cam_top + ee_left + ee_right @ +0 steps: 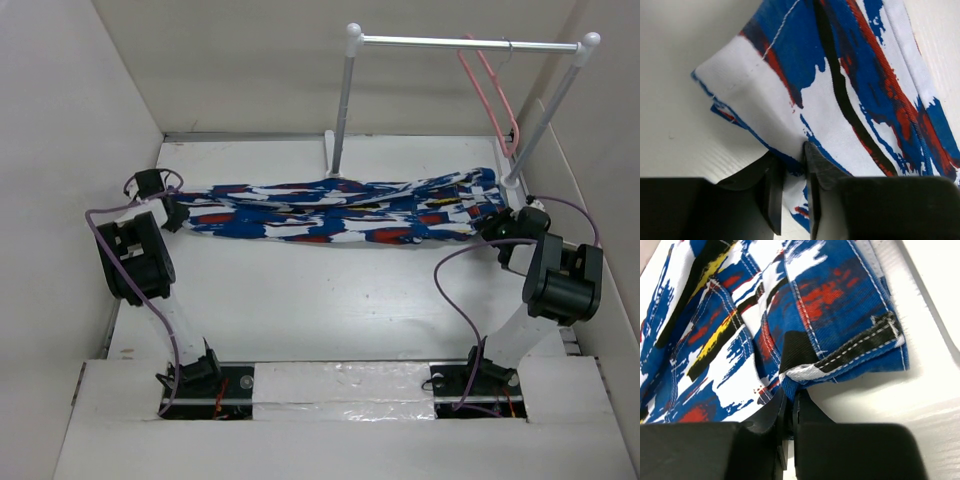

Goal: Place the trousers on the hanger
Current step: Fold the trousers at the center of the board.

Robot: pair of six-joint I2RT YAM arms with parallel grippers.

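Blue, splash-patterned trousers (350,212) lie stretched out, seemingly folded lengthwise.

the trousers (340,212) lie on the table (300,300), spanning from the left gripper (176,213) to the right gripper (497,228), one end inside each pair of jaws. the hanger (499,90) hangs on the rail (460,43), behind the right jaws.

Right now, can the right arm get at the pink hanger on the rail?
Probably not yet: the right gripper is shut on one end of the trousers. The hanger hangs on the rail behind it, nothing plainly between, so reach looks fine once it lets go.
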